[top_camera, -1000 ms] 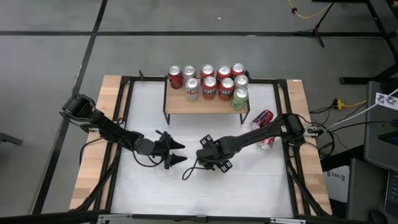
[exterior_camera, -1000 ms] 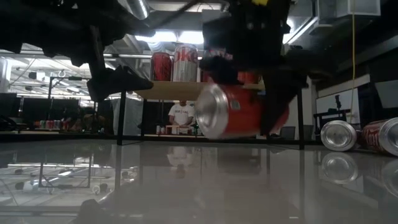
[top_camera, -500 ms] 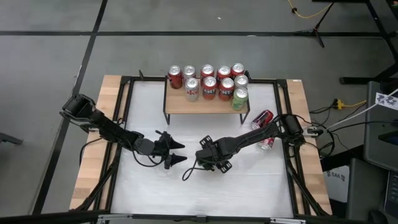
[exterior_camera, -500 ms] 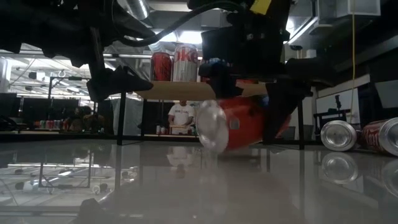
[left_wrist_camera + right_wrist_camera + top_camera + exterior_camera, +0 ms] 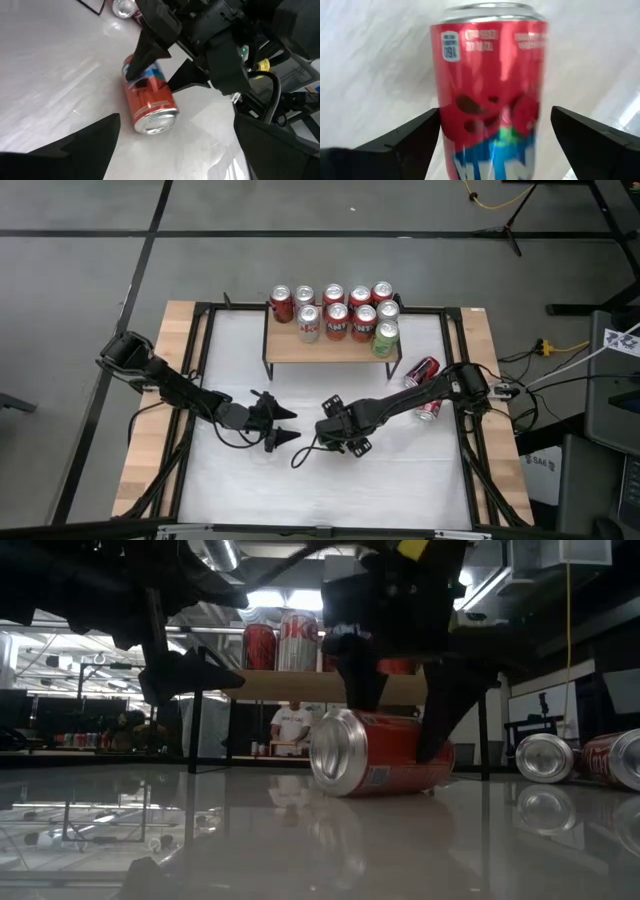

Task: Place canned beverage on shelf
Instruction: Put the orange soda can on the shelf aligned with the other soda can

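A red can point(image 5: 380, 755) lies on its side on the white table, its silver end point(image 5: 156, 123) toward my left gripper. My right gripper point(image 5: 398, 730) stands open over it, pointing steeply down. Its fingers point(image 5: 145, 50) straddle the can's far half, and a gap shows beside the right finger in the right wrist view point(image 5: 490, 90). In the high view this gripper point(image 5: 345, 442) hides the can. My left gripper point(image 5: 285, 425) waits open just to the can's left, above the table. The shelf point(image 5: 320, 352) stands at the table's far side and carries several upright cans point(image 5: 335, 312).
Two more cans lie on their sides on the table near its right edge point(image 5: 422, 370) point(image 5: 430, 410), beside my right arm. The table's wooden side rails point(image 5: 150, 430) and black frame run along both edges. A person stands in the room behind the shelf point(image 5: 292, 730).
My right gripper has opened without leaving its place. The red can, which hung tilted between its fingers just above the table, has dropped and now lies on its side on the table under the spread fingers.
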Available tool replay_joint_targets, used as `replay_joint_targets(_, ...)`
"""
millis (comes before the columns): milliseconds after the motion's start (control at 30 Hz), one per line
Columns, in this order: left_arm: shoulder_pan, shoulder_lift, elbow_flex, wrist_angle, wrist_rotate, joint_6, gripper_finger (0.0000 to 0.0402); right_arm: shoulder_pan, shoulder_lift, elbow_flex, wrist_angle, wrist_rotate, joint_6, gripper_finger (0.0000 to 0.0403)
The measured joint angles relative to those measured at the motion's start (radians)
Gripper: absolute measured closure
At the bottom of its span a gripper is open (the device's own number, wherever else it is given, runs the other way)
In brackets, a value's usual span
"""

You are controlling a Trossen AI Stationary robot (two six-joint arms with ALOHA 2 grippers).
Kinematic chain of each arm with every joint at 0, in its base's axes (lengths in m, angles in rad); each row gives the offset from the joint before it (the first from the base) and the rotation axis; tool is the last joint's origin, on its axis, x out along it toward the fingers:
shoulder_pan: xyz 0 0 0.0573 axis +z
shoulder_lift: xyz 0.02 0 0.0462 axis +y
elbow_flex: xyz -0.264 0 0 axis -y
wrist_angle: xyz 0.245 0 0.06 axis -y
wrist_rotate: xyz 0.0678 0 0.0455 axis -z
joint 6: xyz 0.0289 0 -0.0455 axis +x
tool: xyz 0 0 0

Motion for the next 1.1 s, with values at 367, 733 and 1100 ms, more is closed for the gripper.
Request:
replay_joint_targets(367,-0.043,0.032,0.066,-0.035,-0.001,-0.003,0.0017,0.001,-0.194,-0.003,-0.178,0.011,0.256,0.0033)
replay_joint_targets(733,-0.082,0.285,0.218,-0.111,-0.066,-0.027,0.0017,0.001,-0.341,-0.351,-0.003,0.043,0.497,0.0033)
replay_joint_targets(1100,-0.021,0.364,0.285,-0.320,-0.201,-0.166,0.0017,0.001,-0.346,-0.502,0.364,-0.072,0.522,0.0033)
